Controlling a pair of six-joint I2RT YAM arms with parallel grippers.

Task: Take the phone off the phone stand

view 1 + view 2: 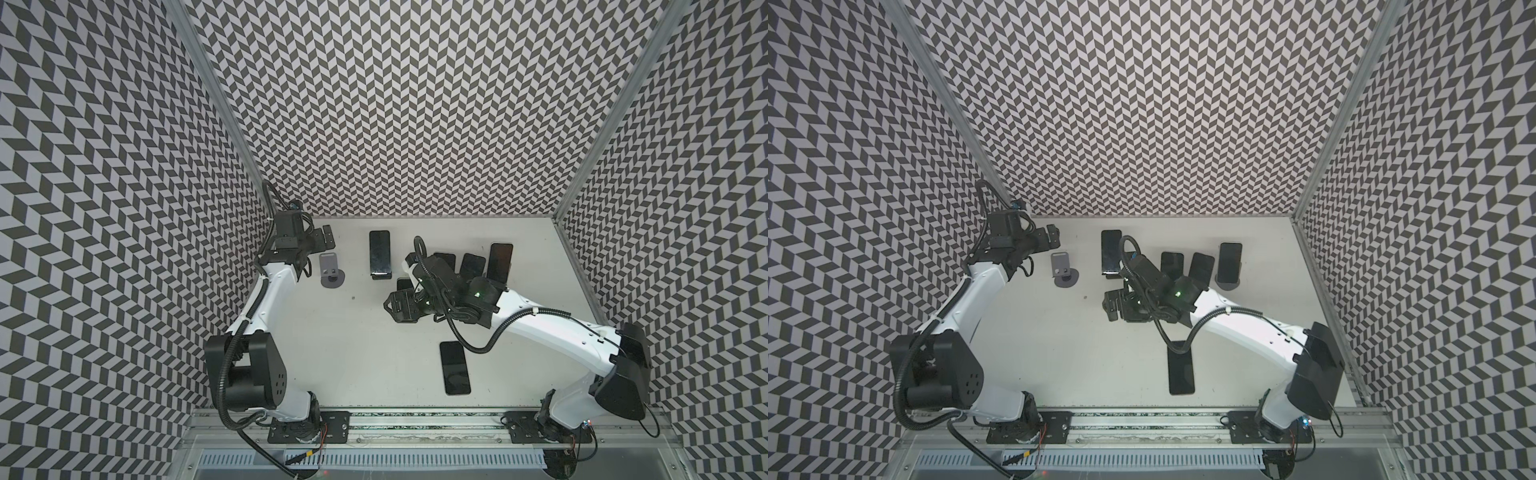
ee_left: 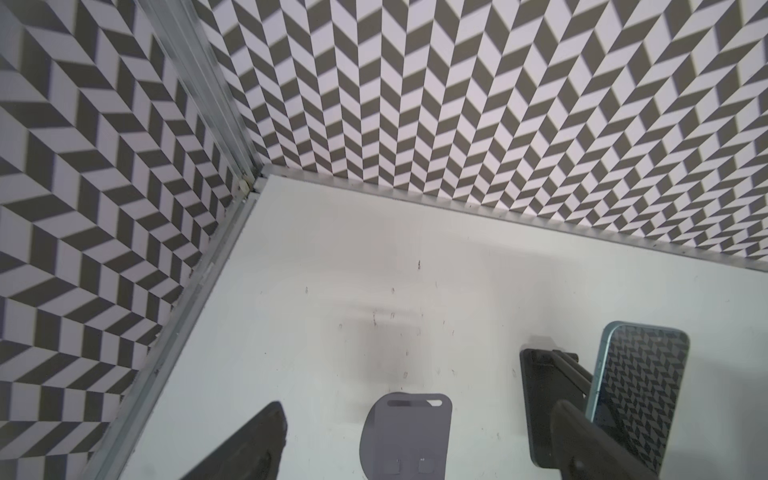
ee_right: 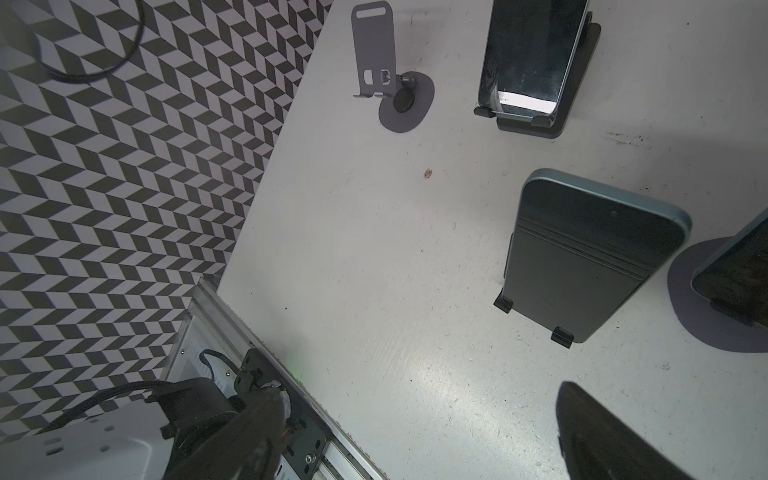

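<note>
An empty grey phone stand (image 1: 331, 274) (image 1: 1064, 270) stands at the back left. My left gripper (image 1: 324, 237) (image 2: 415, 449) hovers open just behind it, and the grey stand (image 2: 409, 436) shows between its fingers, untouched. To its right a dark phone (image 1: 380, 254) (image 3: 536, 54) leans in a black stand (image 2: 540, 399). My right gripper (image 1: 395, 307) (image 3: 428, 440) is open over bare table in the middle, holding nothing. A black phone (image 1: 455, 368) (image 1: 1181, 368) lies flat on the table near the front. A blue-edged phone (image 3: 590, 257) rests in a stand close to the right gripper.
More phones in stands line the back right (image 1: 1172, 266) (image 1: 1201, 268) (image 1: 1230, 262), partly hidden by the right arm in a top view. Patterned walls close in the white table (image 1: 332, 353) on three sides. A metal rail (image 1: 415, 419) runs along the front.
</note>
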